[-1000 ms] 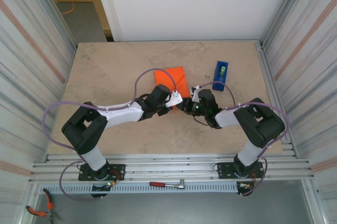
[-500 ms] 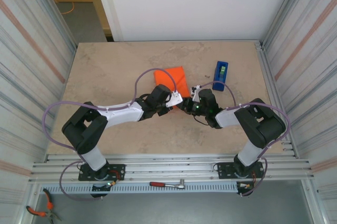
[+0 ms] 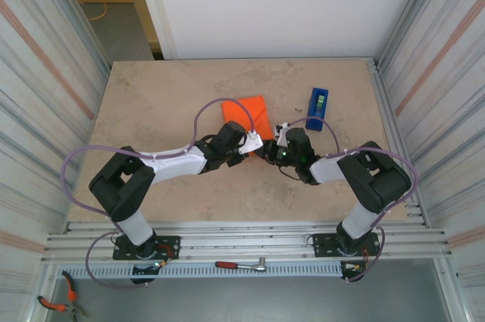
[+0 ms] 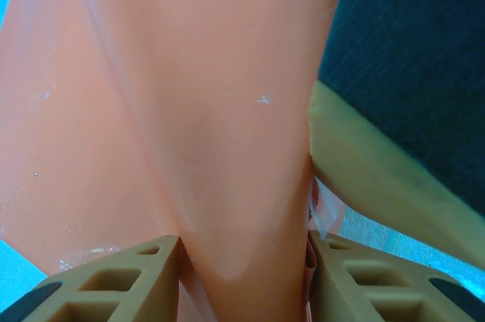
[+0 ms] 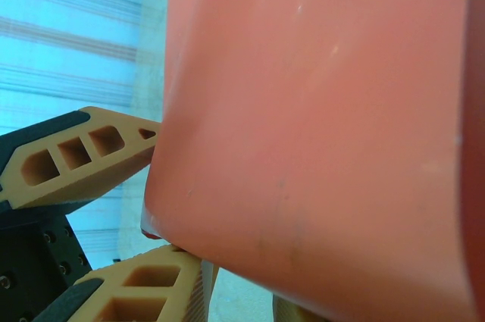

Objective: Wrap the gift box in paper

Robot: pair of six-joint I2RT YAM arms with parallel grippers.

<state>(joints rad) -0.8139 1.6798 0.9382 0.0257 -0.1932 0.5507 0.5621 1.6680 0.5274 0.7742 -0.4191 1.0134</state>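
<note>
1. Two arms reach inward over the table [image 3: 167,95] and meet just near of its middle, the left gripper [image 3: 255,142] and the right gripper [image 3: 274,142] almost nose to nose.
2. Just beyond them lies the paper [image 3: 247,113], a bright orange, flat, squarish parcel, slightly askew, with its near edge at the two grippers.
3. The gift box is hidden beneath the orange and cannot be made out.
4. From the left wrist, a smooth ridge of the paper [image 4: 189,110] runs down between the tan fingers [image 4: 114,284] and fills the gap, touching both inner faces; the left claw is still closing on it.
5. A tan and black finger [image 4: 371,178] of the other arm crosses the upper right of that view, lying against the paper's edge.
6. From the right wrist, a rounded edge of the paper [image 5: 318,110] sits between the two fingers [image 5: 76,159] and meets both tips. I cannot tell whether that claw is pinching it or merely bracketing it.
7. An upright blue tape dispenser [image 3: 318,108] stands to the right of the parcel, apart from it and from the right arm.
</note>
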